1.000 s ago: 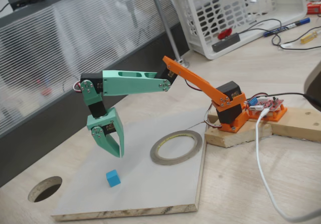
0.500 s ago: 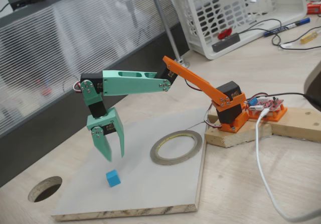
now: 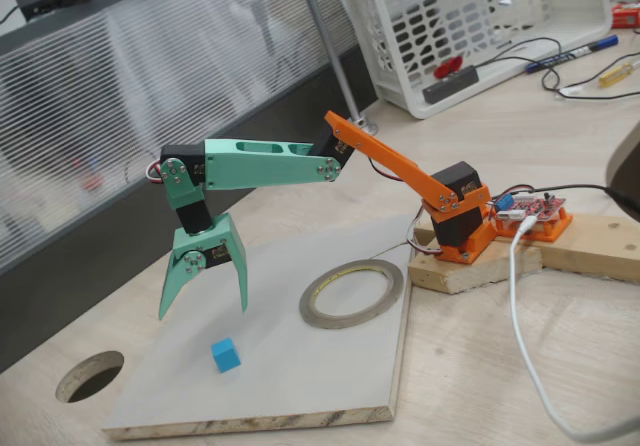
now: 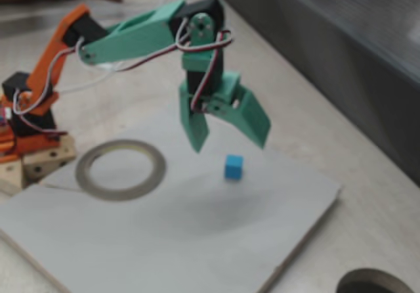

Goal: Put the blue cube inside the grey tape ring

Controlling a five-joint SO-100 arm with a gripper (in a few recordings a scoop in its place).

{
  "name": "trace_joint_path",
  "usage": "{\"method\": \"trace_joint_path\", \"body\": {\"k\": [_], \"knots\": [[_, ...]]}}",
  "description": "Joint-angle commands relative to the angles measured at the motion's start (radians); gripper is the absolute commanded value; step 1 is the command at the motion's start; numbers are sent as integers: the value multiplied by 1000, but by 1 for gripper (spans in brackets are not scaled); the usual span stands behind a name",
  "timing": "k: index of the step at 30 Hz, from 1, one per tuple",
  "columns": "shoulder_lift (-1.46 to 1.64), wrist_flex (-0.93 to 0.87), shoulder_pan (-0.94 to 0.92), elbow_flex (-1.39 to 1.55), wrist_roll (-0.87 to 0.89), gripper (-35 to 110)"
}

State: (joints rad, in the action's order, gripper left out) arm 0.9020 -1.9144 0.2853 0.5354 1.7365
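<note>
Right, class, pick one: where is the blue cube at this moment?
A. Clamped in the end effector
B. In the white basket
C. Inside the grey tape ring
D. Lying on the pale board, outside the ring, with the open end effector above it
D: the blue cube sits on the board, apart from the grey tape ring, while the end effector hangs above it with jaws spread and nothing between them.

Around the work area we see ordinary bench clutter.
We note a pale board (image 3: 330,386) on the wooden tabletop (image 3: 480,366), a dark round hole (image 3: 90,376) beside its corner, a white lattice basket (image 3: 470,26) at the back, a blue pen (image 3: 575,54) and a white cable (image 3: 525,336).
</note>
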Motion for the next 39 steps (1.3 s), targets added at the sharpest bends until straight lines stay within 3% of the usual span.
{"method": "trace_joint_path", "body": {"k": [1, 8, 31, 39], "knots": [[-6, -8, 11, -12, 2, 81], [-175, -8, 11, -20, 0, 81], [-196, -6, 11, -17, -2, 80], [-195, 84, 11, -26, -3, 52]]}}
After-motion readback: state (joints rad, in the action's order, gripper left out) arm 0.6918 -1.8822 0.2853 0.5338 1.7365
